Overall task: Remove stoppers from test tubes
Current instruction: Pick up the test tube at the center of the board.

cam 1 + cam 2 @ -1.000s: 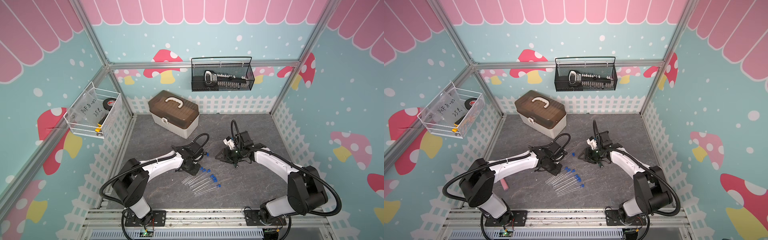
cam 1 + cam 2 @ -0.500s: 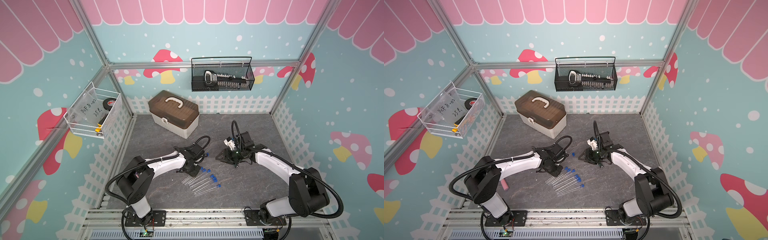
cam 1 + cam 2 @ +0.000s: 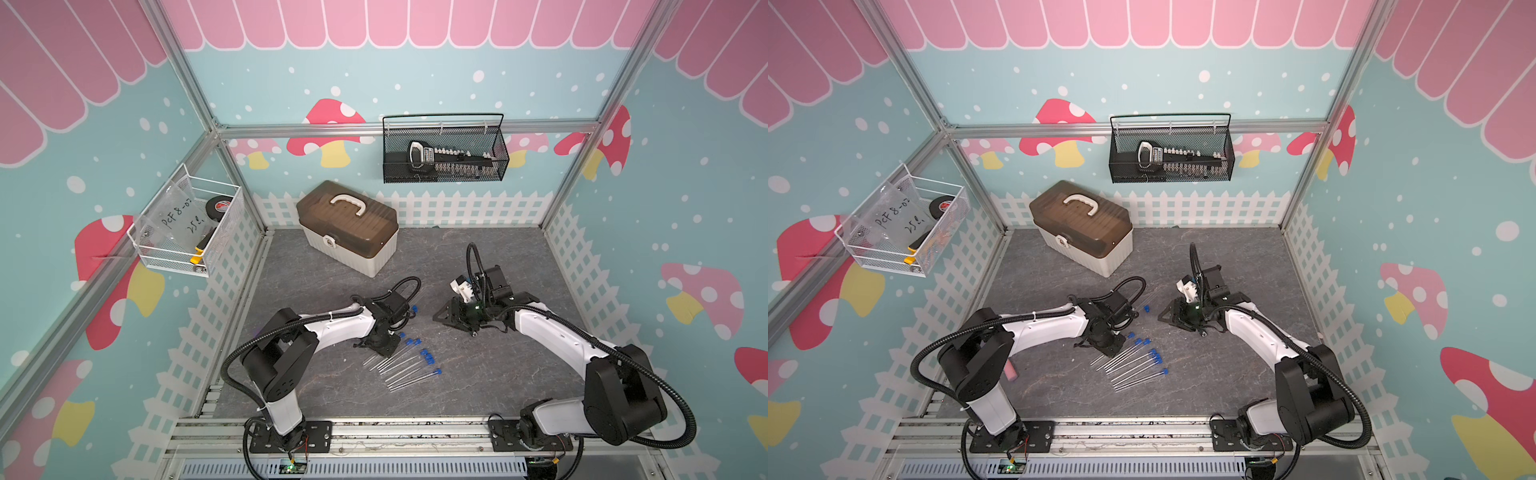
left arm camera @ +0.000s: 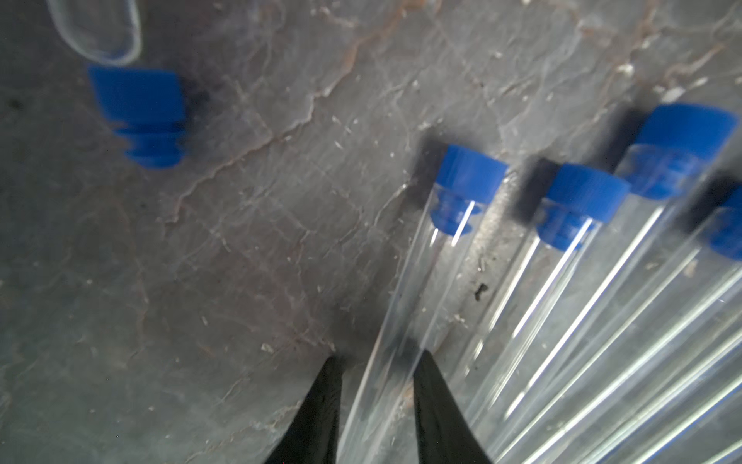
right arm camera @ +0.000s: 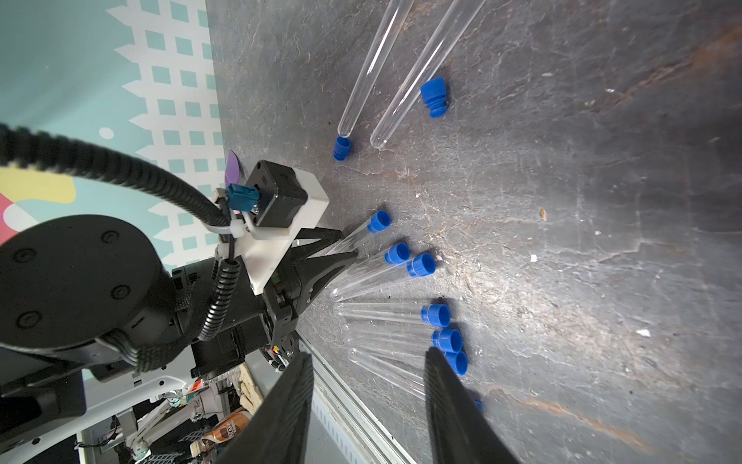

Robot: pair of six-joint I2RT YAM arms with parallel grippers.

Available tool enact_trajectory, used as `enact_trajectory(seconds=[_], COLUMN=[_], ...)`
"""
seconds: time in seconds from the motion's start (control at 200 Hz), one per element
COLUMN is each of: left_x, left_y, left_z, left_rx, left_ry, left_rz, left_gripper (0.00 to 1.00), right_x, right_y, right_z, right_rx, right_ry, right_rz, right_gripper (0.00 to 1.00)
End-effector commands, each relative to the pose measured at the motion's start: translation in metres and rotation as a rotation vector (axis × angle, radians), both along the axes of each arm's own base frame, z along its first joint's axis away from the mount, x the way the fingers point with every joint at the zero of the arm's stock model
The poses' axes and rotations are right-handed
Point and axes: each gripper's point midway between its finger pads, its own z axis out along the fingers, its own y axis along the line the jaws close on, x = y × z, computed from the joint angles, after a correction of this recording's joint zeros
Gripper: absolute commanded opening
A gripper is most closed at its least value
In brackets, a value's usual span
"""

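Observation:
Several clear test tubes point(image 3: 402, 365) lie fanned on the grey floor, each with a blue stopper point(image 3: 424, 353). My left gripper point(image 4: 379, 357) is down over the end tube point(image 4: 405, 313) of the fan. Its black fingers stand either side of the tube, open, with a small gap at one tip. That tube's stopper point(image 4: 469, 176) is in place. Two uncapped tubes point(image 5: 371, 68) lie farther back with loose stoppers point(image 5: 433, 96) point(image 5: 341, 148) beside them. My right gripper point(image 5: 367, 361) hovers open and empty to the right of the fan point(image 3: 446, 313).
A brown-lidded toolbox point(image 3: 347, 226) stands at the back left of the floor. A pink block point(image 3: 1010, 370) lies beside the left arm's base. Wire baskets hang on the back wall point(image 3: 444, 153) and on the left wall point(image 3: 187, 232). A metal rail point(image 3: 374, 430) borders the front.
My left gripper has come forward and down onto the end tube of the fan, and its jaws have narrowed. The right arm has barely moved.

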Motion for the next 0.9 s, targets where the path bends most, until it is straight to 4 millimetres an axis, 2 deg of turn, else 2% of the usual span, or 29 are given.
enact_trajectory(seconds=[0.0,0.165,0.385,0.54,0.685,0.895], left_x=[-0.001,-0.002,0.0,0.005,0.016,0.028], left_y=[0.0,-0.002,-0.001,-0.001,-0.001,-0.006], left_z=[-0.014,-0.021,-0.018,-0.011,0.019,0.092], left_rx=[0.033,0.047,0.062,0.076,0.084,0.025], left_ry=[0.026,0.057,0.054,0.039,-0.025,-0.144], left_rz=[-0.013,-0.022,-0.045,-0.06,-0.076,-0.147], left_gripper=[0.29,0.21,0.09,0.06,0.06,0.01], right_x=[-0.001,-0.001,-0.001,0.0,0.003,-0.003], right_y=[0.0,0.0,0.001,0.003,0.004,0.004], right_z=[0.006,0.006,0.004,0.005,0.011,0.031], right_rx=[0.004,0.001,0.003,0.01,0.016,0.02], right_ry=[-0.02,-0.023,-0.016,-0.022,-0.04,-0.053], right_rz=[-0.008,-0.01,-0.003,0.008,0.015,0.051], right_gripper=[0.46,0.46,0.46,0.46,0.46,0.47])
